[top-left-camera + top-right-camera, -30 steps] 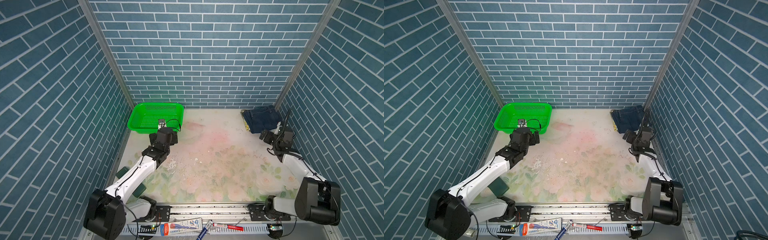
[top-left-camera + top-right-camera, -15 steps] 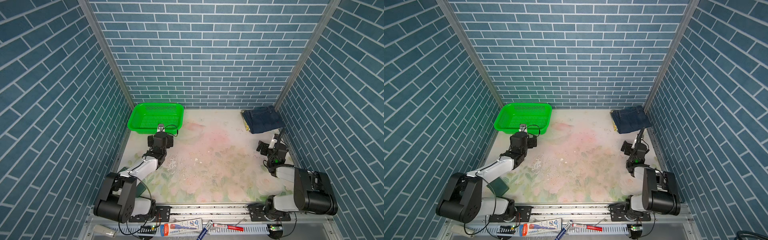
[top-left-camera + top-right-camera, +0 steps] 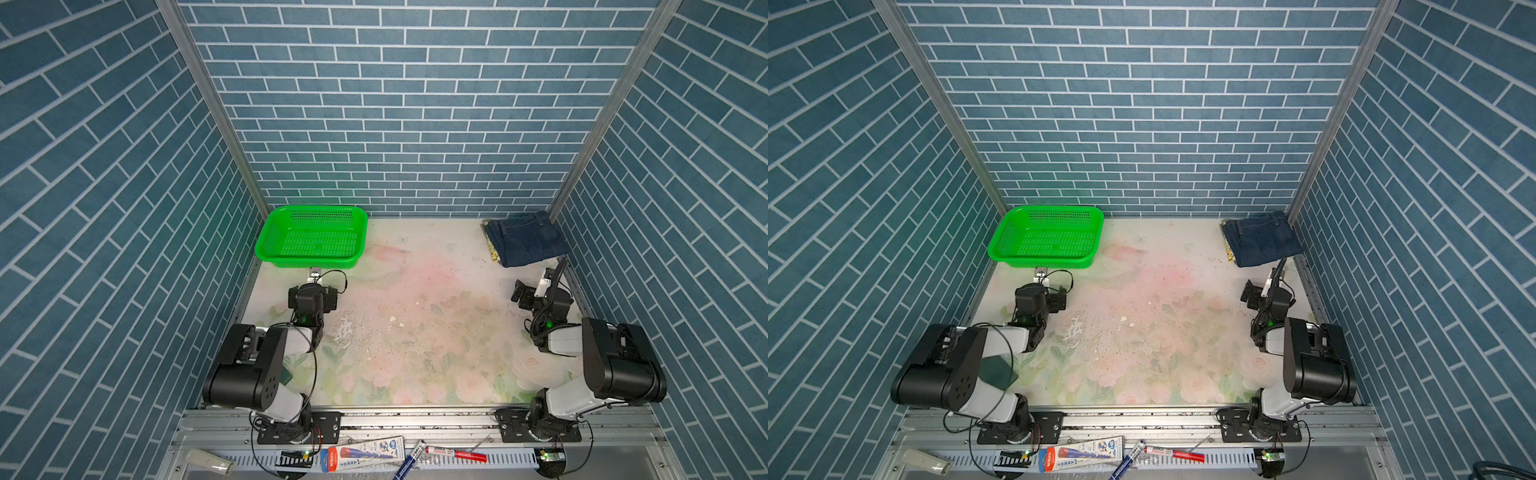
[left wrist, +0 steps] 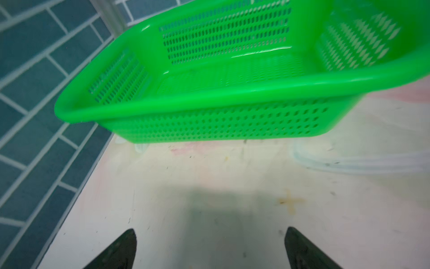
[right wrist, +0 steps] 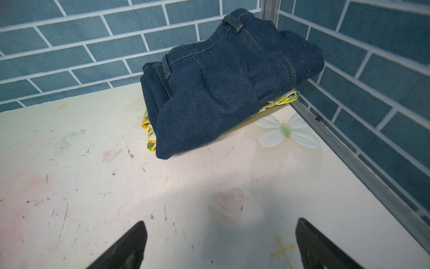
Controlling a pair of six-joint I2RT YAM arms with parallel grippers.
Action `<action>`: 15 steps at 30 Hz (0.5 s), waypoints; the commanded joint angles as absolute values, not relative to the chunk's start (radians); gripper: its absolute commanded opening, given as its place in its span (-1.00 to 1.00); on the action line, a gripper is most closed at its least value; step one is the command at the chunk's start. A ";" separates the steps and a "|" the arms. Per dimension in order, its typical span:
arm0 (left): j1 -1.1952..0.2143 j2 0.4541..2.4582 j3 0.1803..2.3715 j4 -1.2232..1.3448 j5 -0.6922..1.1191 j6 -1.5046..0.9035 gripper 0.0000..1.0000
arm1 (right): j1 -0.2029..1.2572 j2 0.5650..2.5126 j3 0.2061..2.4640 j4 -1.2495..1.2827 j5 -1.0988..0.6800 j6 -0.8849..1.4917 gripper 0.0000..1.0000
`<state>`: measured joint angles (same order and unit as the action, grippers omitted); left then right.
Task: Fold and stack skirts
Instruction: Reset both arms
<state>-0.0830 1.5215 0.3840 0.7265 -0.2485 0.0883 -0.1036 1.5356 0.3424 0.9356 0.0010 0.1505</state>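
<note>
No legible txt or nos. anywhere; print on the red-blue pack point(image 3: 365, 453) too small to read.

There was one basket point(image 3: 311, 239). Two skirts showed, stacked: one denim skirt point(image 3: 525, 239) over one lemon-print skirt point(image 5: 149, 137). Two pens lay in front: one blue pen point(image 3: 411, 457), one red pen point(image 3: 455, 453).

Left arm point(image 3: 257, 365) folded low over its mount, wrist level. Left gripper point(image 4: 209, 233) jaws spread wide, nothing between them. Right arm point(image 3: 615, 365) folded likewise. Right gripper point(image 5: 221, 222) jaws spread wide, empty
</note>
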 commanded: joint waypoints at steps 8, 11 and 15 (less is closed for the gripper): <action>-0.043 1.528 0.387 0.860 -0.139 0.060 0.99 | -0.082 1.536 0.362 0.918 0.023 0.098 0.98; -0.043 1.526 0.377 0.879 -0.135 0.061 0.99 | -0.083 1.536 0.362 0.920 0.020 0.097 0.98; -0.045 1.530 0.380 0.883 -0.140 0.067 0.99 | -0.080 1.544 0.379 0.894 0.017 0.091 0.98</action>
<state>-0.0479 1.5356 0.3824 0.8516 -0.1509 0.0677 -0.0849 1.5356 0.3450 0.9020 0.0128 0.1471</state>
